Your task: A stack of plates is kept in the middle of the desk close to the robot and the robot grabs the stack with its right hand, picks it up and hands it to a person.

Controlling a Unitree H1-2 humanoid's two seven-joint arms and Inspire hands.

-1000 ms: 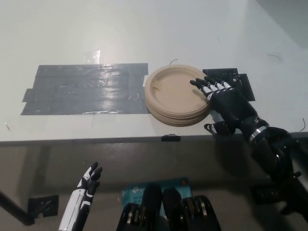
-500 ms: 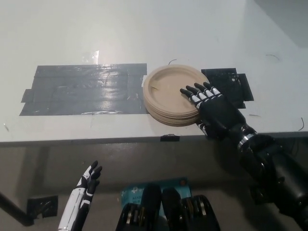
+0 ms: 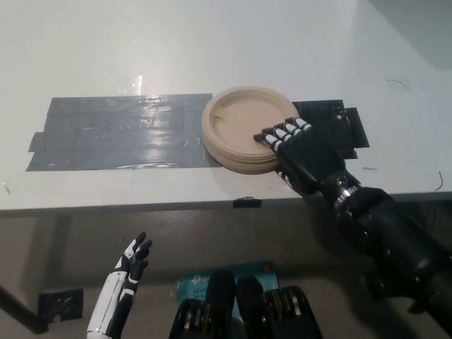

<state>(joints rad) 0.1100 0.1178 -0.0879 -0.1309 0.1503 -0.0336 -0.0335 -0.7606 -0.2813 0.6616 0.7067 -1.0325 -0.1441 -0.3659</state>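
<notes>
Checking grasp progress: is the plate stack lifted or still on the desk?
On the desk: the stack of tan paper plates lies flat on the white desk, black right hand on its rim.

Flat stack of tan plates (image 3: 240, 128) on the white desk (image 3: 212, 49), near its front edge.

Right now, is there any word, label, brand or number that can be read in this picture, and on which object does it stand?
No text can be read.
Blue label below the desk edge: white print, too blurred and partly hidden.
Stack of plates, tape, desk: no writing visible.
</notes>
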